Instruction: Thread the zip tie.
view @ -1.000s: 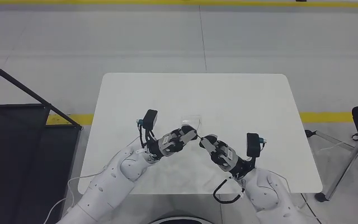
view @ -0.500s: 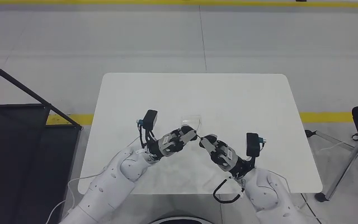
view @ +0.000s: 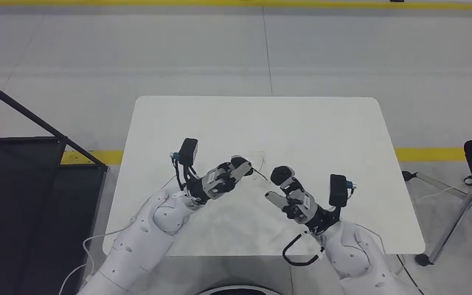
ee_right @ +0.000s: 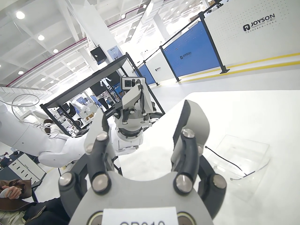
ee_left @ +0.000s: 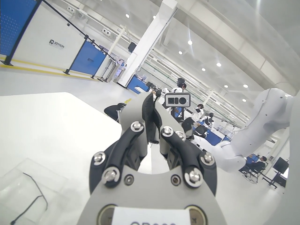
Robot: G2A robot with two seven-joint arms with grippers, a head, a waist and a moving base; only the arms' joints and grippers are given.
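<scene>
A thin black zip tie (view: 260,177) lies loose at the near edge of a clear plastic tray (view: 251,155) in the middle of the white table (view: 317,133). The left wrist view shows the kinked zip tie (ee_left: 37,188) resting in the tray (ee_left: 28,162), below my left gripper (ee_left: 152,111). The left gripper's pads are pressed shut, and hold another thin black zip tie between them. My right gripper (ee_right: 145,113) stands open and holds nothing. The zip tie (ee_right: 225,161) and tray (ee_right: 257,146) lie beside it. In the top view the left gripper (view: 245,167) and right gripper (view: 275,186) hover apart.
The white table has bare surface all round the tray, with its front edge just below the arms. A dark frame (view: 29,110) stands off the table's left side. A yellow floor line (view: 435,153) runs behind the table.
The two grippers were tip to tip at the zip tie. Now the right gripper has opened and drawn back, and the left arm has shifted left.
</scene>
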